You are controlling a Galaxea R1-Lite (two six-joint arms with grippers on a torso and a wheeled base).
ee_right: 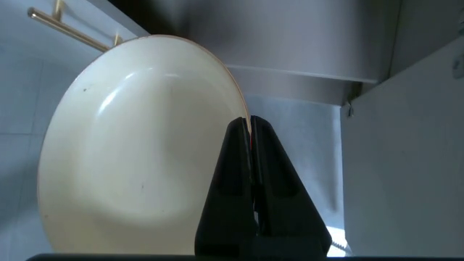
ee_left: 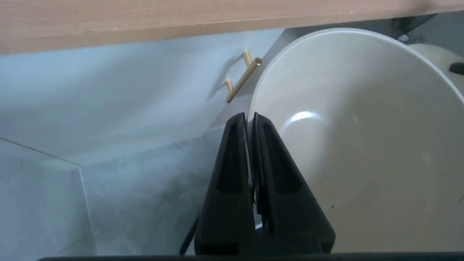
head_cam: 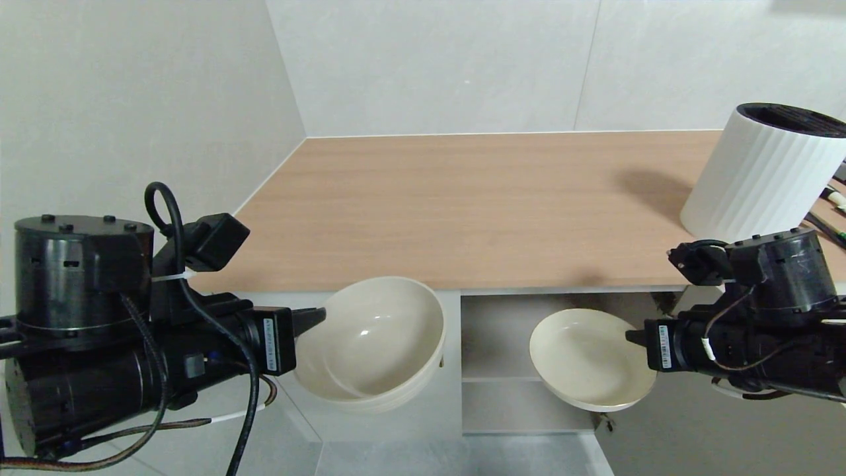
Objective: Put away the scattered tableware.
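My left gripper is shut on the rim of a deep cream bowl, held in the air in front of the counter's edge, before the closed cabinet door. In the left wrist view the fingers pinch the bowl at its rim. My right gripper is shut on the rim of a shallow cream plate, held before the open cabinet. The right wrist view has the plate clamped at its edge by the gripper.
The wooden counter stretches behind, with a white ribbed container at its right end. A brass handle sits on the closed door. The open cabinet has a shelf inside, and its door swings out to the right.
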